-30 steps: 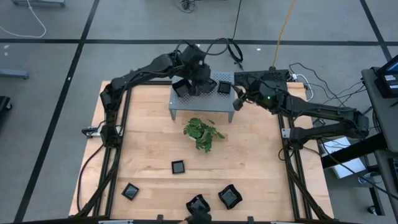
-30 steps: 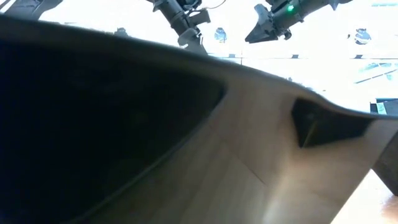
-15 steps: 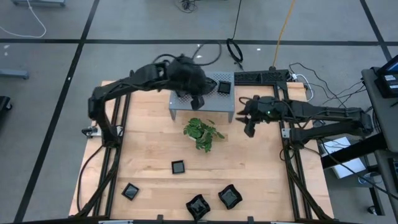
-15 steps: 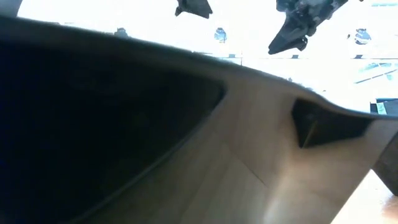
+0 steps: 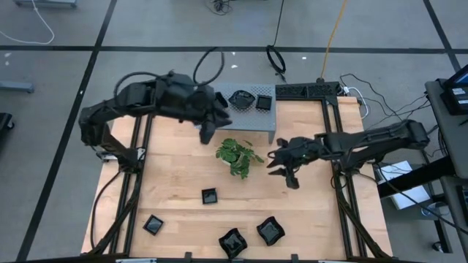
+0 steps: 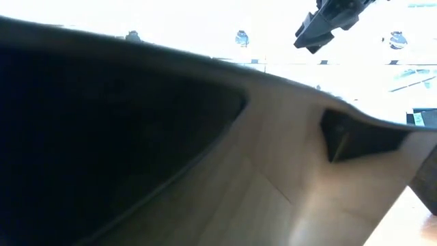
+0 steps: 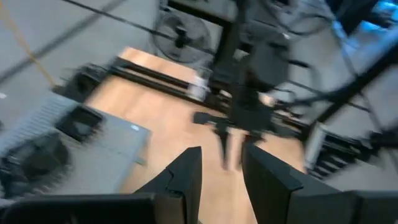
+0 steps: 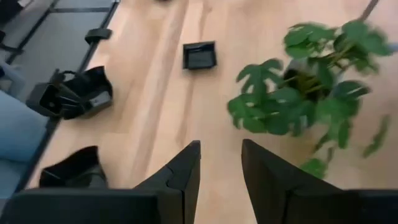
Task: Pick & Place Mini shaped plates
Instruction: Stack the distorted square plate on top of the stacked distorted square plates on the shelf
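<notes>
Several mini shaped plates lie flat near the table's near edge: a square plate (image 5: 210,196) (image 8: 200,56), another square one (image 5: 153,224), a wavy plate (image 5: 232,241) and a second wavy plate (image 5: 270,231) (image 8: 81,93). Three more rest on top of the grey perforated stand (image 5: 252,126): a rounded plate (image 5: 241,100) (image 7: 37,155), a square plate (image 5: 263,103) (image 7: 78,121) and one partly hidden by my left gripper. My left gripper (image 5: 207,133) (image 7: 221,168) hangs open in the air off the stand's left front corner. My right gripper (image 5: 281,162) (image 8: 221,162) is open above the table, right of the green plant (image 5: 238,155).
The green plant (image 8: 311,87) stands mid-table between the stand and the near plates. Bare wood lies between the plant and the right gripper. In the low view a dark shape (image 6: 102,137) close to the camera blocks most of the table; only the right gripper (image 6: 317,31) shows above it.
My left gripper has drawn back from the top of the stand toward the table's left and near side, empty; a rounded plate now shows on the stand where it was. My right gripper has swung from the stand's far right toward the near edge, ending right of the plant.
</notes>
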`<state>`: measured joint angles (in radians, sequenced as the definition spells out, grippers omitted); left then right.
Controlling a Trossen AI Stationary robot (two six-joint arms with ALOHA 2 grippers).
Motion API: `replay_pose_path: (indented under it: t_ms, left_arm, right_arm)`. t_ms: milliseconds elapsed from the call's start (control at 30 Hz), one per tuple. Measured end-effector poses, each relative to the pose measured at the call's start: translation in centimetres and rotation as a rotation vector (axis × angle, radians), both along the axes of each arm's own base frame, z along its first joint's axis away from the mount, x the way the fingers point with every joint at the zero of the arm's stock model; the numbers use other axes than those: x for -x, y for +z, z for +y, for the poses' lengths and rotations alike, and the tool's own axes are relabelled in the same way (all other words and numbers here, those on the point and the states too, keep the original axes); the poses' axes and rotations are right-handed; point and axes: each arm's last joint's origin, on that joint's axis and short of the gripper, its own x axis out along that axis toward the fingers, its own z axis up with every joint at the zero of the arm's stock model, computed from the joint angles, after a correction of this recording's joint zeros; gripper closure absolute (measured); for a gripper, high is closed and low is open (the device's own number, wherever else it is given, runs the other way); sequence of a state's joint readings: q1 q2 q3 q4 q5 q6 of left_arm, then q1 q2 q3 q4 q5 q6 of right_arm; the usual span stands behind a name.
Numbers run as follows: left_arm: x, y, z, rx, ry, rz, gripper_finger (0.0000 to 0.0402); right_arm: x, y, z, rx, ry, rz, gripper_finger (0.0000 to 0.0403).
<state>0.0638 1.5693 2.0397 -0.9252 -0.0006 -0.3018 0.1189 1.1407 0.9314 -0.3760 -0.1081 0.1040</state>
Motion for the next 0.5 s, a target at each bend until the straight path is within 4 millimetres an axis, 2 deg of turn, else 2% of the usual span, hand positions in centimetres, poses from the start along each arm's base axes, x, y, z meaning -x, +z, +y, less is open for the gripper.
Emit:
replay_pose_path:
  t_ms: [67, 200, 367, 500]
  left_arm:
    - [0.5, -0.2, -0.7, 0.039, -0.056, 0.043, 0.0284]
    - [1.9, -1.9, -2.1, 0.129, -0.142, 0.271, 0.0284]
    - [2.8, -5.6, -4.5, 0.186, -0.139, 0.664, 0.0284]
    - [2.5, -8.9, -7.1, 0.132, -0.229, 0.804, 0.0284]
  right_arm:
    - [-0.3, -0.4, 0.2, -0.019, -0.006, 0.017, 0.0298]
    - [-0.6, -0.8, 0.7, -0.041, -0.013, 0.044, 0.0298]
    - [-0.6, -0.6, 2.0, -0.134, -0.062, 0.036, 0.0298]
    - [-0.5, -0.4, 2.9, -0.117, -0.111, 0.004, 0.0298]
